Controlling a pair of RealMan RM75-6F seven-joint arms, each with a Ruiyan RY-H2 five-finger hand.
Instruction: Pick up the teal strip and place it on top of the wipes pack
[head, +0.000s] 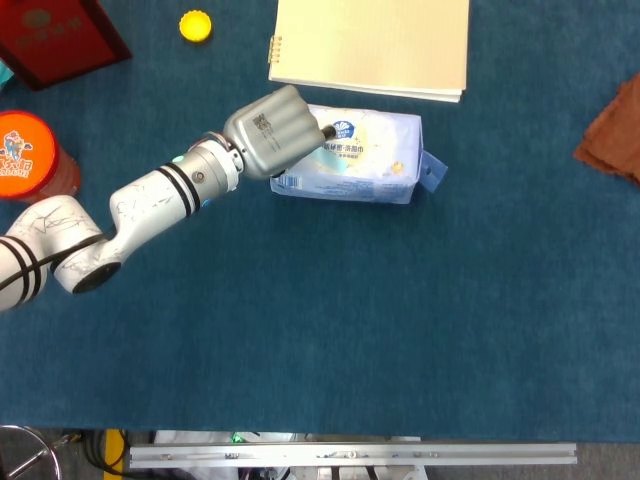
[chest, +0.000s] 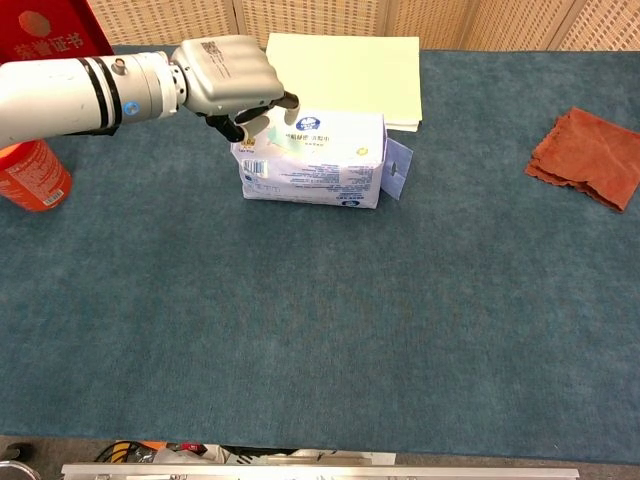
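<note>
the left hand (head: 272, 132), a grey five-finger hand on a white arm, hovers at the left end of the pale blue plastic wipes pack (head: 362, 157), fingers curled downward and holding nothing. a thin pale teal strip (chest: 285, 143) lies on top of the pack, just right of the fingertips (chest: 237, 131); whether they touch it cannot be told. a cream spiral notebook (head: 372, 44) lies beyond the pack.

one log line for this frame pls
left hand: at left end of wipes pack, fingers curled, grip unclear | strip: on pack top | right hand: not in view
</note>
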